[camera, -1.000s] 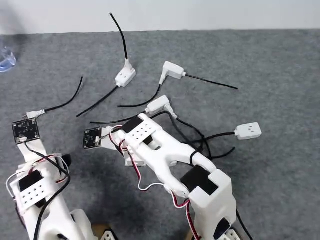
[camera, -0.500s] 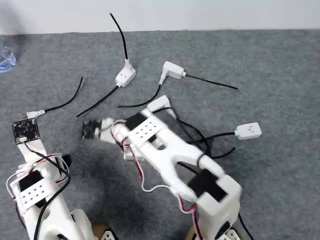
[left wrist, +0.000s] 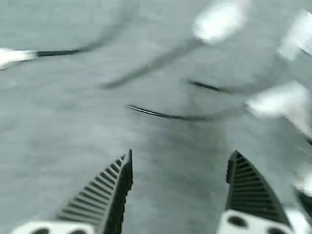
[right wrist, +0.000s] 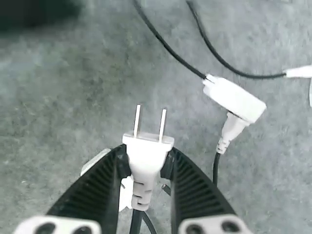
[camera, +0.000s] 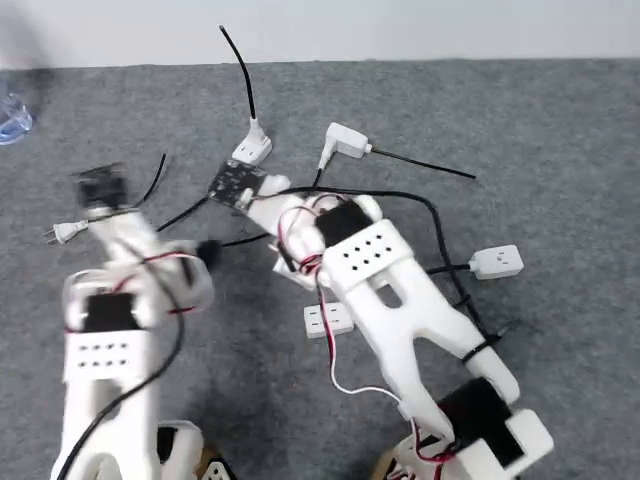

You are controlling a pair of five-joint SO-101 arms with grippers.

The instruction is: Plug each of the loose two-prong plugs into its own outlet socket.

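The right gripper (right wrist: 146, 155) is clamping a white two-prong plug (right wrist: 146, 146) by its body, with one ribbed black finger pressing on each side. The two metal prongs (right wrist: 137, 119) are sticking straight out past the fingertips, touching nothing. The plug's black cord is running back between the fingers toward the wrist. Something white is peeking out from under one finger, close beneath the gripper, but it is too hidden to identify.

Ahead of the prongs and off to one side, a white outlet socket (right wrist: 236, 100) is lying on the grey carpet (right wrist: 58, 97). A second plug (right wrist: 228, 131) is sitting joined to its end, and black cords are trailing away from both pieces.

Farther out from this gripper, a white connector (camera: 345, 140) on a thin black cord is lying apart from the joined pair. Well behind the gripper, a slotted socket block (camera: 328, 320) is resting on the carpet just beside the right arm. A loose outlet socket (camera: 497, 262) on its own cord is lying well off to the arm's far side.

The left gripper (left wrist: 183, 156) is hanging over bare carpet with its jaws spread wide apart, holding nothing. Ahead of it and far to one side, a small loose plug (left wrist: 9, 56) on a black cord is lying on the carpet. The other white shapes beyond it are showing too blurred to name.
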